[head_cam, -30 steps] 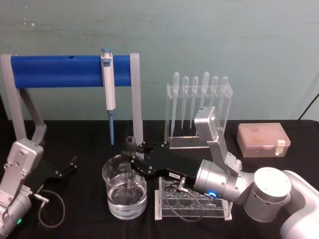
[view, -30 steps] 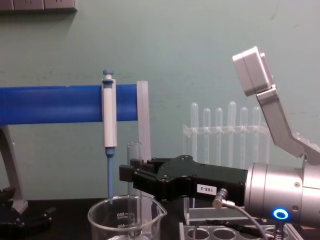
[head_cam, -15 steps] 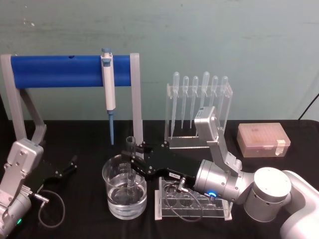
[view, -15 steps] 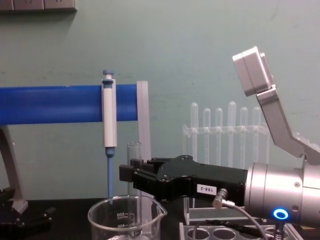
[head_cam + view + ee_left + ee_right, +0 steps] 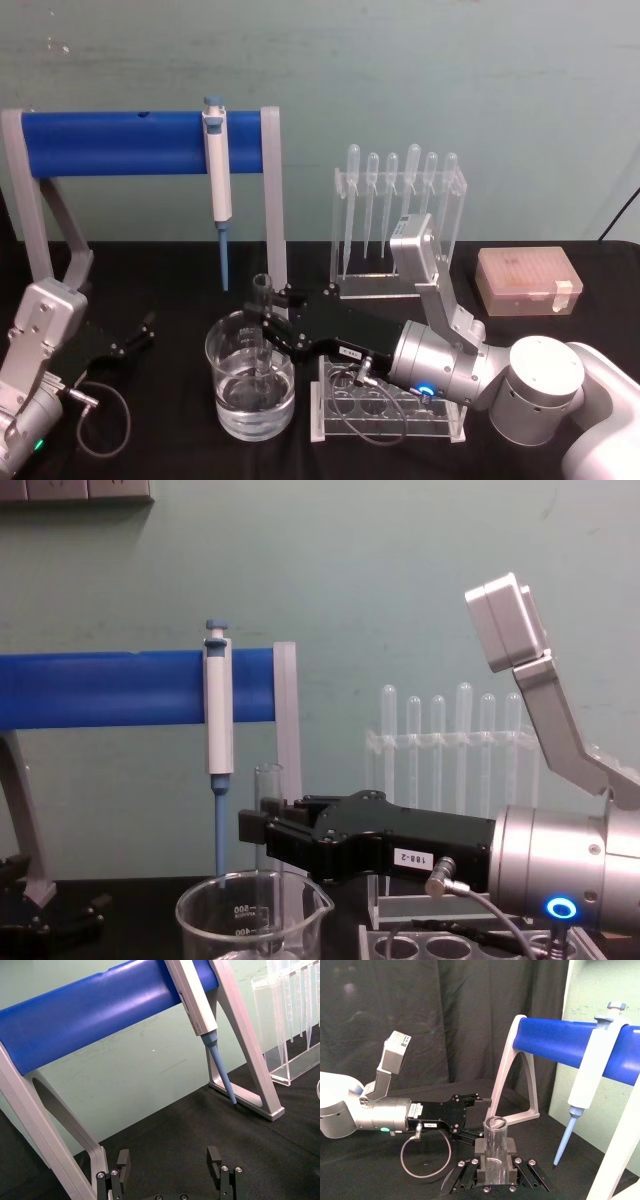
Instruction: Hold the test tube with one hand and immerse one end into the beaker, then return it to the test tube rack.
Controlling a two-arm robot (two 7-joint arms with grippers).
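The test tube stands upright, and my right gripper is shut on its upper part. Its lower end dips into the water in the beaker at the table's front centre. The chest view shows the tube's rim rising just above the black right gripper, with the beaker below. From the right wrist, the tube sits clamped between the fingers. My left gripper rests parked at the left, well away from the beaker. In its own wrist view the left gripper stands open and holds nothing.
A blue-barred stand holding a white-and-blue pipettor spans the back left. A clear rack of pipettes stands behind centre. A clear tube rack lies under my right wrist, and a pink tip box sits at the right.
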